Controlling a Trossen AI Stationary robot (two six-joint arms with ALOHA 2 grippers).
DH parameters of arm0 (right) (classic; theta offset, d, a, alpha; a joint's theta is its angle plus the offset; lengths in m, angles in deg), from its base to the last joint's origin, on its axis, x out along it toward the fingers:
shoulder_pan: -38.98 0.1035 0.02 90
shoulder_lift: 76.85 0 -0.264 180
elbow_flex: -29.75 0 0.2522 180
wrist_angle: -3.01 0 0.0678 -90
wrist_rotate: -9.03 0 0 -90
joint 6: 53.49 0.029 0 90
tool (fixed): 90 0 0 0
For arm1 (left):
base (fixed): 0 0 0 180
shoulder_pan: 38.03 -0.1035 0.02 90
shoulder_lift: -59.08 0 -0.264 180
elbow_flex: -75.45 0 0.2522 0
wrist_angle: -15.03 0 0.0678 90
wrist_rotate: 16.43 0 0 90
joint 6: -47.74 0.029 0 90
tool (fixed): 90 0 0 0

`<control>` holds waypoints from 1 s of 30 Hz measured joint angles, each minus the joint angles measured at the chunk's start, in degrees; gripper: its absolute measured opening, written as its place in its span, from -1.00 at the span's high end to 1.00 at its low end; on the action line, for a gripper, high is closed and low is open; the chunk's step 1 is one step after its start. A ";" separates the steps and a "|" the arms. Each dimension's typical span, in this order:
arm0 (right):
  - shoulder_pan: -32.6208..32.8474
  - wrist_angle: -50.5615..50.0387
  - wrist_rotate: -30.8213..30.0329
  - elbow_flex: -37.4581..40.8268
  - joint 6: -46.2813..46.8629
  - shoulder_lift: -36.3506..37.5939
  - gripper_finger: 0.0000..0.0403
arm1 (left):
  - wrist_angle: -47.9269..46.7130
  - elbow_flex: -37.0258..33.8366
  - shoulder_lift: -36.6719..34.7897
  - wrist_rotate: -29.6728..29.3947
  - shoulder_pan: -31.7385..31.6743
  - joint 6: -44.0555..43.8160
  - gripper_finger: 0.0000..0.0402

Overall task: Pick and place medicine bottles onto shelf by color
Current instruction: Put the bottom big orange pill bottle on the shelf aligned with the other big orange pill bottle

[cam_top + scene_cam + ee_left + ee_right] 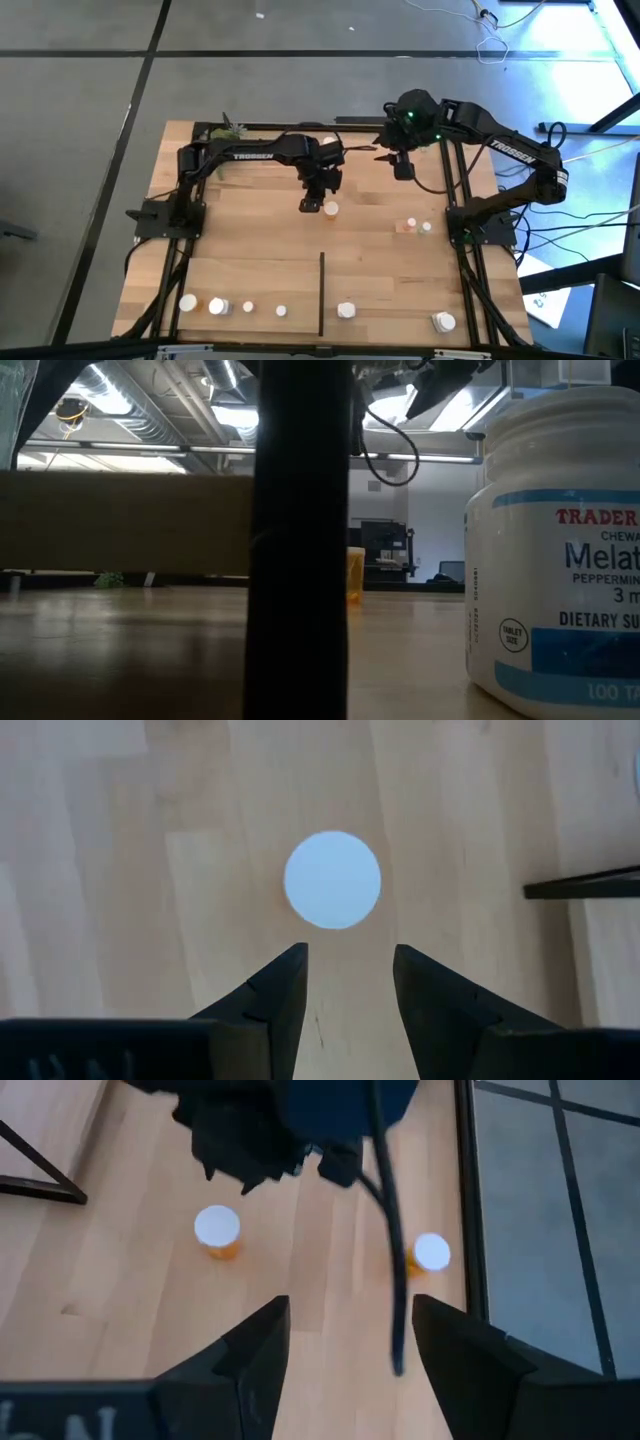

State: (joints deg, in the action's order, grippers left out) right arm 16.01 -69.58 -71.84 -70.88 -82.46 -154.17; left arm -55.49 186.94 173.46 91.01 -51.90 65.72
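High view. Shelf (260,250): light-wood plank board, black rails, one thin black divider strip (321,293) running from near the middle toward 6 o'clock. All bottles stand upright, long axis vertical, white caps facing the camera. Row along the 6 o'clock edge: four left of the divider, among them an orange bottle (218,306) at about 7 o'clock; two right of it, including a large white bottle (443,322) at 5 o'clock. Orange bottle (331,209) near the centre; a pair of small bottles (417,226) toward 3 o'clock. Left gripper (311,204) hangs just beside the central orange bottle, on its 9 o'clock side. Right gripper (402,168) is raised toward 1 o'clock. Both arms lettered "TROSSEN". Green plant (229,127) at 11 o'clock, partly hidden by the arm.

Low view. White bottle (555,545) close, cut off at the edge; label reads "TRADER", "CHEWA", "Melat", "PEPPERMIN", "DIETARY SU", the rest cropped. A dark upright band (298,540) hides the middle; an orange bottle (354,575) shows partly behind it.

Left wrist view. White cap (332,879) seen from above, body hidden beneath it; jaws spread and empty, the cap just beyond the fingertips.

Right wrist view. Jaws spread, holding nothing. Two orange bottles (217,1231) (428,1254) upright on the board; the other arm blocks part of the picture.
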 joint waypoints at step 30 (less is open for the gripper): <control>0.04 -0.74 7.97 -0.01 0.20 0.61 -0.06 | 3.68 -0.02 0.43 -4.18 0.00 -1.39 0.29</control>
State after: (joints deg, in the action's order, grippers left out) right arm 16.06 -70.32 -63.87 -70.89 -82.26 -153.56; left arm -51.82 186.92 173.89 86.83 -51.90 64.32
